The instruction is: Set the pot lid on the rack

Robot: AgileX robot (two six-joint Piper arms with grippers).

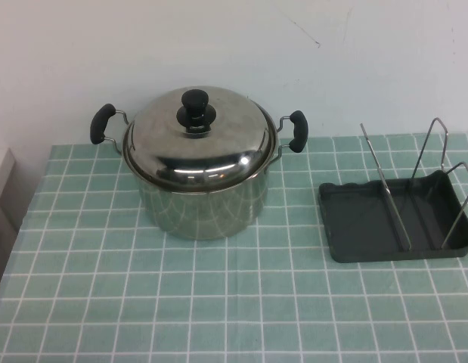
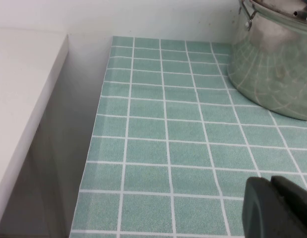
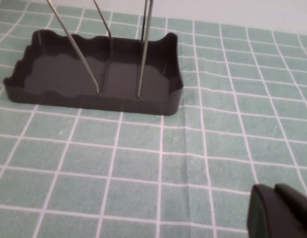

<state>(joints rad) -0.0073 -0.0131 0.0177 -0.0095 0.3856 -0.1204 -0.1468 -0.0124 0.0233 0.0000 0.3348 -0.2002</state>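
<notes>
Pot lid on pot, rack empty, left gripper and right gripper low over table

Glossy steel pot lid, matt plastic rack

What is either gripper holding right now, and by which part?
Nothing is held. The left gripper is low near the pot, the right gripper is near the rack, and the pot lid sits on the pot untouched.

Kitchen-style tabletop: green tiled cloth, steel pot, plain white wall.
</notes>
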